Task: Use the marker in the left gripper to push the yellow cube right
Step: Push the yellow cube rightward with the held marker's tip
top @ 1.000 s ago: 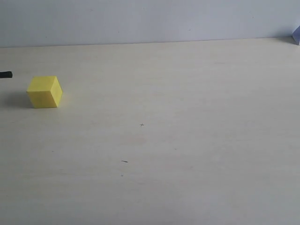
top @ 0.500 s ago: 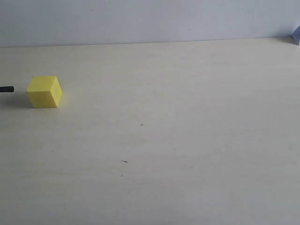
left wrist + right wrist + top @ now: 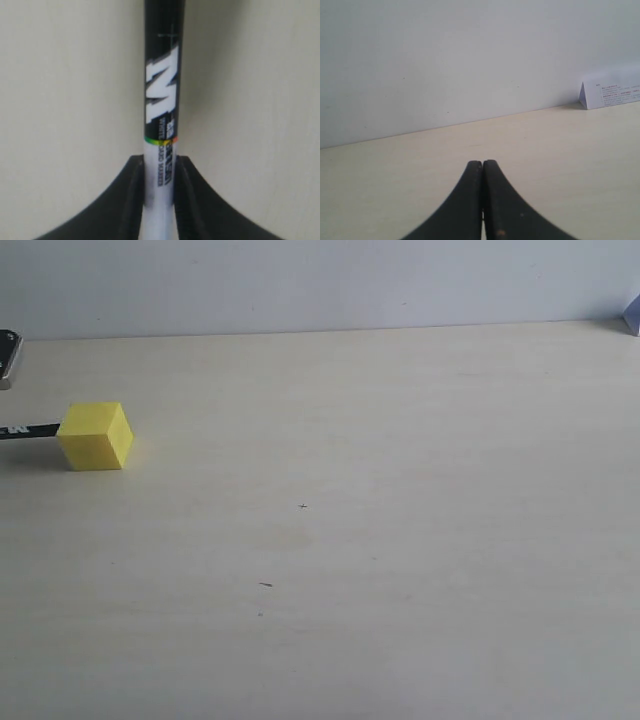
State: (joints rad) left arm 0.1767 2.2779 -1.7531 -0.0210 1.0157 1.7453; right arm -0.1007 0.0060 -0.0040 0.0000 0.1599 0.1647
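The yellow cube [image 3: 95,436] rests on the pale table at the far left of the exterior view. The marker [image 3: 28,430] reaches in from the left edge, its black tip touching or almost touching the cube's left face. In the left wrist view my left gripper [image 3: 159,165] is shut on the marker [image 3: 162,100], pinching the white barrel while the black half with white print points away. The cube is hidden in that view. My right gripper [image 3: 482,164] is shut on nothing, hovering high over the table and facing the wall.
A grey-black arm part [image 3: 8,355] pokes in at the exterior view's left edge above the marker. A folded white paper card [image 3: 610,92] stands by the wall at the table's far right [image 3: 633,315]. Small dark specks [image 3: 265,585] mark the tabletop.
The marker tip has come lower in the view and slid right until it meets the cube's left side. An arm part entered at the left edge. The cube has not moved.
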